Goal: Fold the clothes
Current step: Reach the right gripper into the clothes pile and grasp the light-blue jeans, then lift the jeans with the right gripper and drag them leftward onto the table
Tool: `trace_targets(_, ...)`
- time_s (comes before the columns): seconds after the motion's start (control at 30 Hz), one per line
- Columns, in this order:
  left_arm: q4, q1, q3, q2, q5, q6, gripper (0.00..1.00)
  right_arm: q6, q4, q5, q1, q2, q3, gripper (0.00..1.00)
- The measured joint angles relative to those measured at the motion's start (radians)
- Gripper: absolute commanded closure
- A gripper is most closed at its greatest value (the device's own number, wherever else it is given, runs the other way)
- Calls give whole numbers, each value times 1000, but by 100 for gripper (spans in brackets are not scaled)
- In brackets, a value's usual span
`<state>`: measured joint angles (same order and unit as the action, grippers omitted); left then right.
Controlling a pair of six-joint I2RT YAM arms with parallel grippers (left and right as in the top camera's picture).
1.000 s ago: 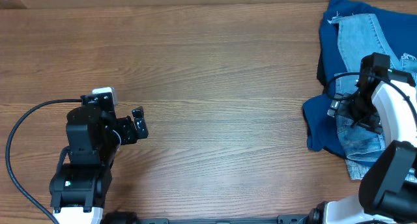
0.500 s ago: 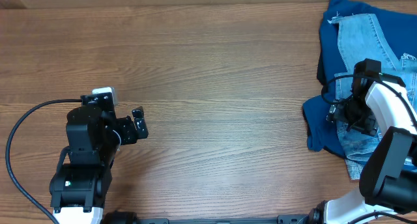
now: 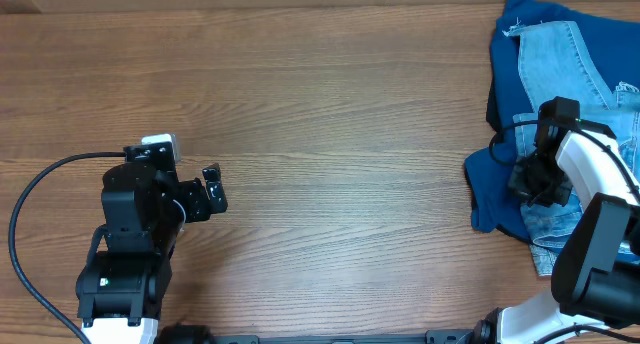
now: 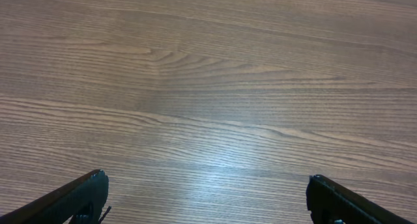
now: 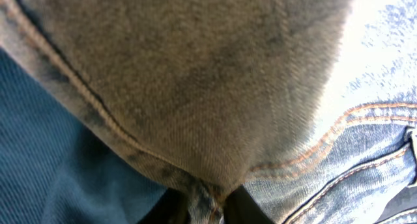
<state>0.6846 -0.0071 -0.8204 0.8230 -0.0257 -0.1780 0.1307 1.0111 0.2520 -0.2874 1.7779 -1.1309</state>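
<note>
The light-blue jeans [image 3: 556, 62] lie crumpled at the table's right edge, on top of a dark blue garment [image 3: 493, 174]. My right gripper [image 3: 532, 180] is down on their left part and shut on a fold of denim. In the right wrist view the pinched jeans [image 5: 195, 87] bulge up from between the two dark fingertips [image 5: 171, 210], with orange stitching to the right. My left gripper [image 3: 213, 189] hovers over bare wood at the left, far from the jeans. Its fingers [image 4: 78, 196] stand wide apart with nothing between them.
The wooden table [image 3: 340, 114] stretches between the two arms. A black cable [image 3: 40, 189] loops from the left arm toward the front edge. The dark blue garment spreads under the jeans up to the far right corner.
My right gripper has shifted slightly left and down onto the jeans, and its jaws have gone from open to shut on a fold of denim. The left arm has not moved.
</note>
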Motion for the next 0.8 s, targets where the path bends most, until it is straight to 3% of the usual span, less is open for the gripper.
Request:
trace_targets(0.2,0,0,0,0,0,0,0,0,169,8,20,-1,-126,96)
trace_targets(0.4,0,0,0,0,0,0,0,-29,343,-62,148,-48,-445,96)
trace_targets(0.57,0,0,0,0,0,0,0,-42,352,-172,396,-73,-637,96)
trace_targets(0.8,0,0,0,0,0,0,0,-44,168,-223,778,-72,-657,96)
